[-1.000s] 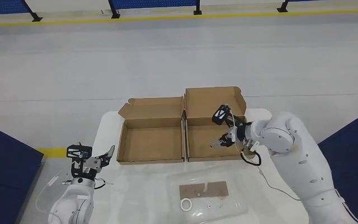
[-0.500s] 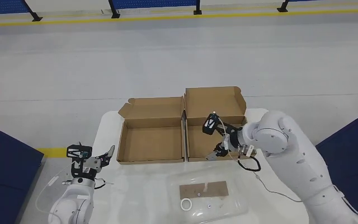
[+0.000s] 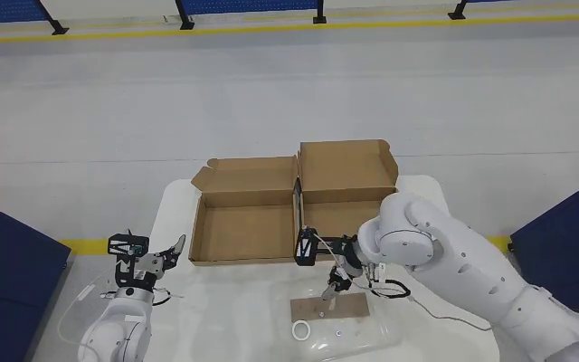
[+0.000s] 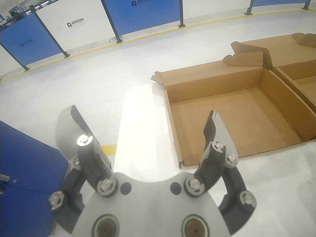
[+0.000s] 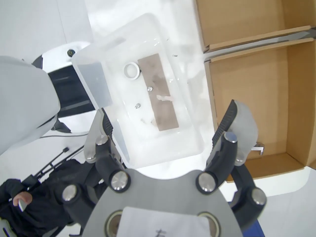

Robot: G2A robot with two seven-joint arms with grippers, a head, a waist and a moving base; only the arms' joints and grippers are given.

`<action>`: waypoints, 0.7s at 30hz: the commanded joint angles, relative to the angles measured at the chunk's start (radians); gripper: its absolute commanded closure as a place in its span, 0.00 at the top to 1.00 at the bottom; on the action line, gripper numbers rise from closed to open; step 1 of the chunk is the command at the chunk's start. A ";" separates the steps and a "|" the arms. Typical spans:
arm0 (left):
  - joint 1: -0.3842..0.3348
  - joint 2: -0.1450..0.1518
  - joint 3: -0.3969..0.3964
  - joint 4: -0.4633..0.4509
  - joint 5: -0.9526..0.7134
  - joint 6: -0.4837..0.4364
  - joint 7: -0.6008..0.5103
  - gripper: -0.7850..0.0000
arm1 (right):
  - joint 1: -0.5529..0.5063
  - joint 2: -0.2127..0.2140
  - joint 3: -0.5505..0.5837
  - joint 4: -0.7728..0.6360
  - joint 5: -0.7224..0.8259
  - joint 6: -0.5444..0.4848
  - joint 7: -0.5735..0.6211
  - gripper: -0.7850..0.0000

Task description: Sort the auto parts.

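Evidently the sorting is barely begun. Most of the parts lie in the clear tray (image 5: 84, 57) at the front of the tabletop (image 3: 226, 290): a white ring (image 5: 131, 70), two small metal fasteners (image 5: 149, 88) and a pale scrap, beside or on a brown pad (image 5: 160, 92). The left box (image 4: 237, 114) shows bare cardboard on its floor. The right box (image 5: 291, 99) seems to hold one small metal piece (image 5: 259, 148) close to its right wall, so I judge nearly everything is left to do. The right tool (image 5: 169, 110) hangs over the tray with its jaws spread wide, holding nothing and touching no part. The left tool (image 4: 142, 112) sits at the tabletop's left edge, also spread wide and empty, well apart from the tray.
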State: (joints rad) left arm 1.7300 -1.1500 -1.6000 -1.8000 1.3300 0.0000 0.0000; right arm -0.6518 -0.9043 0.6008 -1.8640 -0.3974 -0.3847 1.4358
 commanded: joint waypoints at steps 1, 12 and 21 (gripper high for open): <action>0.000 0.000 0.000 0.000 0.000 0.000 0.000 1.00 | 0.058 0.013 -0.079 0.008 0.029 0.005 0.005 1.00; 0.000 0.000 0.000 0.000 0.000 0.000 0.000 1.00 | 0.057 0.013 -0.083 -0.001 0.024 0.002 0.001 1.00; 0.000 0.000 0.000 0.000 0.000 0.000 0.000 1.00 | 0.171 -0.012 -0.313 -0.043 -0.001 0.034 0.034 1.00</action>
State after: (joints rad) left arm 1.7300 -1.1500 -1.6000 -1.8000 1.3300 0.0000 0.0000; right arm -0.5015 -0.9122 0.3152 -1.9104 -0.4076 -0.3544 1.4659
